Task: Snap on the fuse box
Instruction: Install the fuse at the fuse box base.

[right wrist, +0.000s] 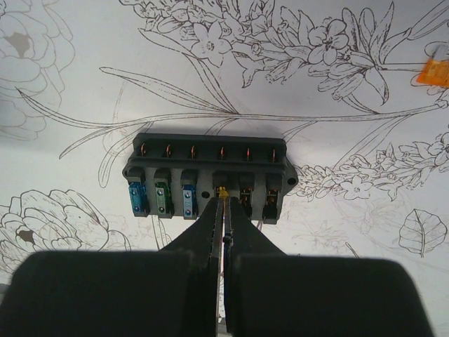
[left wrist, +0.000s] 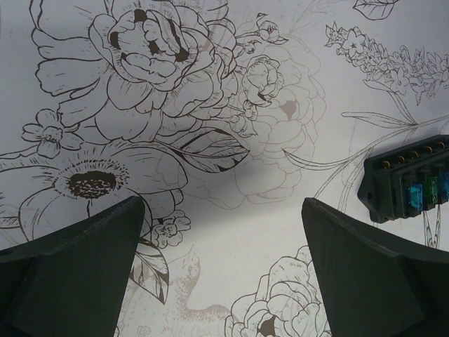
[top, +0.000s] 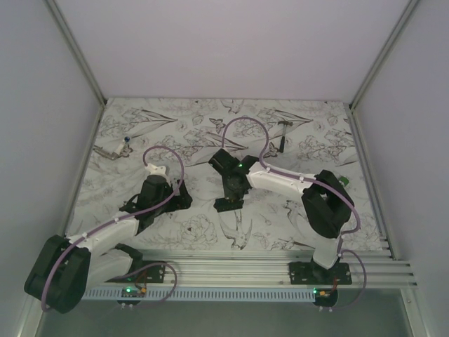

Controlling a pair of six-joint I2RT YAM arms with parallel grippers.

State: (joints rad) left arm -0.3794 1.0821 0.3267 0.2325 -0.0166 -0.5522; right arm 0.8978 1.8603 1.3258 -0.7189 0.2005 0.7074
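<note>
the fuse box (right wrist: 210,165) has 3 fuses (right wrist: 163,199) seated; right gripper (right wrist: 223,205) pinches a yellow bit (right wrist: 222,190) at slot 4; left gripper (left wrist: 223,203) spread, unused

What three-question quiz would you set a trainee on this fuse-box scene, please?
1. True or false: the left gripper is shut on the fuse box.
2. Multiple choice: how many coloured fuses sit in the box's slots beside the right gripper in the right wrist view? A one, B three, C six.
3. Fill in: the small piece pinched at the right gripper's tips, at a slot of the box, is ____ in colour.

Key
1. False: its jaws stand wide open and hold nothing, with the box off to one side.
2. B: blue, green, blue.
3. Yellow.
</note>
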